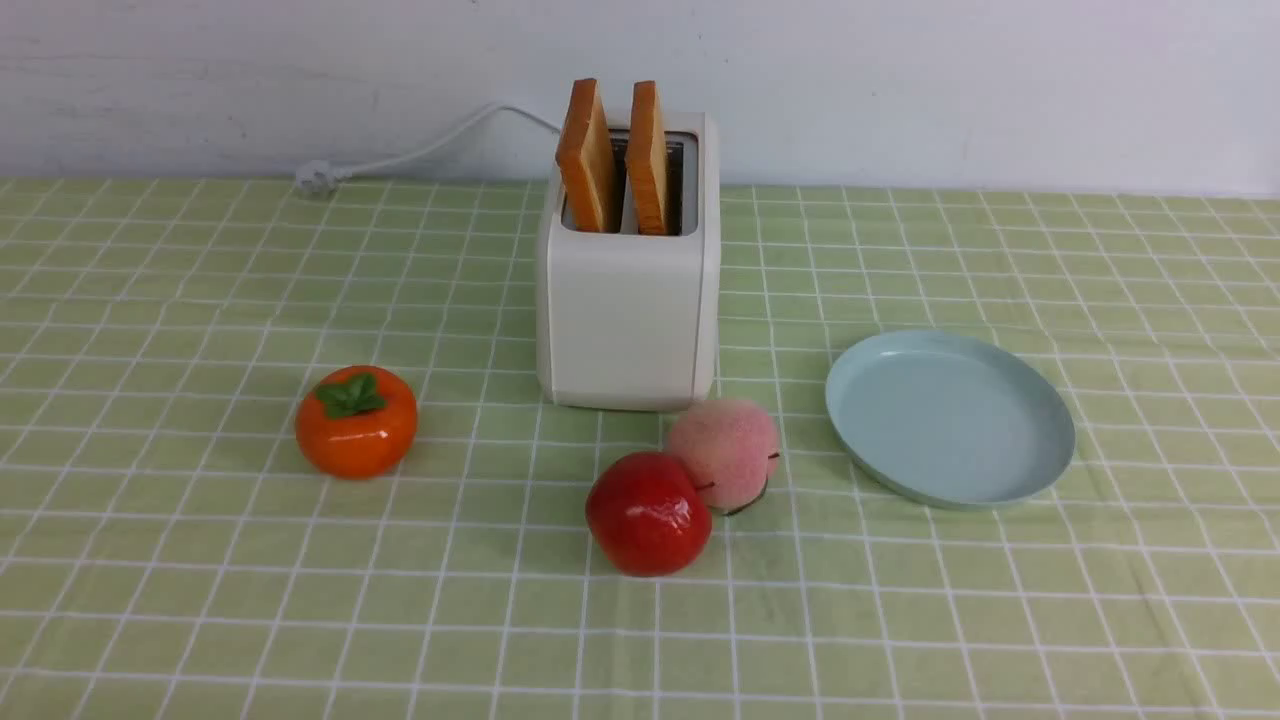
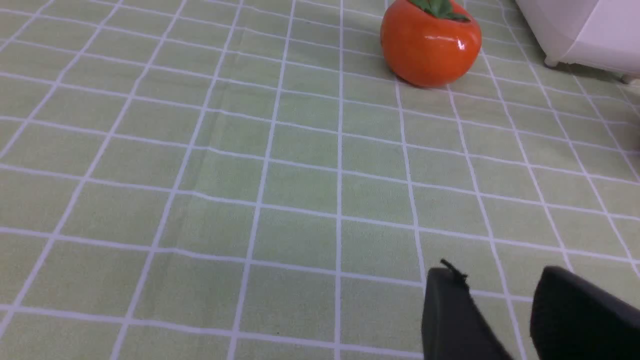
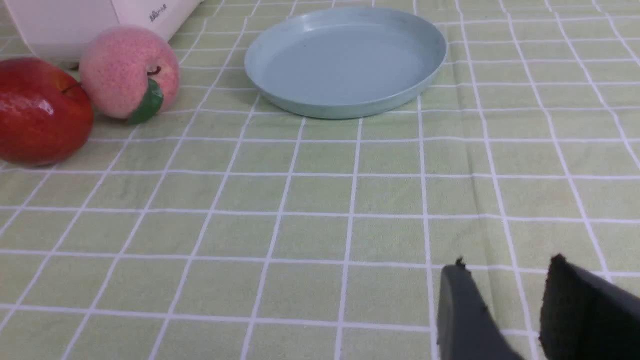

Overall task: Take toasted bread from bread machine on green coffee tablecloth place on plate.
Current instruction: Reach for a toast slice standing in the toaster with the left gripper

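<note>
Two slices of toasted bread point(image 1: 588, 158) point(image 1: 648, 158) stand upright in the slots of the cream bread machine point(image 1: 628, 310) at the middle back of the green coffee tablecloth point(image 1: 200, 560). The pale blue plate point(image 1: 948, 418) lies bare to its right and shows too in the right wrist view, plate point(image 3: 345, 60). Neither arm shows in the front view. My left gripper point(image 2: 500, 275) hangs open over bare cloth, near an orange persimmon point(image 2: 430, 42). My right gripper point(image 3: 505, 262) is open over cloth, well short of the plate, with nothing between its fingers.
An orange persimmon point(image 1: 356, 422) sits left of the toaster. A red apple point(image 1: 648, 513) and a pink peach point(image 1: 724, 452) lie just in front of it. A white power cord point(image 1: 400, 160) runs along the back wall.
</note>
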